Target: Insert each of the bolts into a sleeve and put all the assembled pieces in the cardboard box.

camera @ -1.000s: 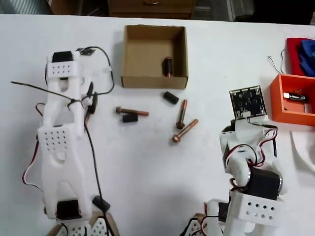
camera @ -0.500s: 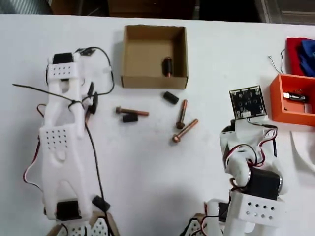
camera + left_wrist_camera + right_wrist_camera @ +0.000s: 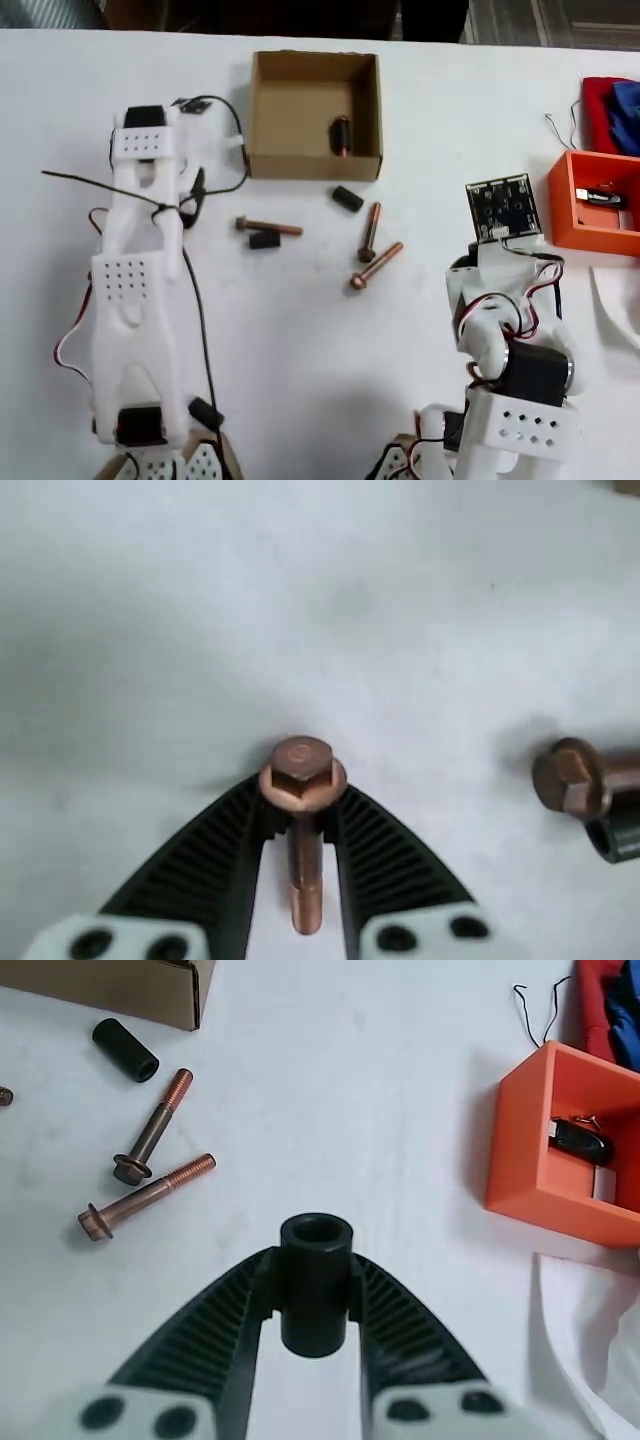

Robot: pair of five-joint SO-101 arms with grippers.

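Observation:
My left gripper (image 3: 302, 802) is shut on a copper bolt (image 3: 302, 780), held just under its hex head above the white table. In the high view this gripper (image 3: 191, 200) sits left of a loose bolt (image 3: 268, 227) and a black sleeve (image 3: 264, 240). My right gripper (image 3: 316, 1260) is shut on a black sleeve (image 3: 316, 1290), open end facing up. Ahead of it lie two bolts (image 3: 152, 1125) (image 3: 148, 1197) and another sleeve (image 3: 125, 1050). The cardboard box (image 3: 262, 110) holds one assembled piece (image 3: 341, 135).
An orange bin (image 3: 590, 205) stands at the right edge, with red and blue cloth (image 3: 610, 110) behind it. Black cables (image 3: 215, 150) trail around the left arm. White table stretches open between the two arms.
The left arm has shifted slightly to the right, towards the loose bolt and sleeve, with its bolt still held. The right arm has not moved.

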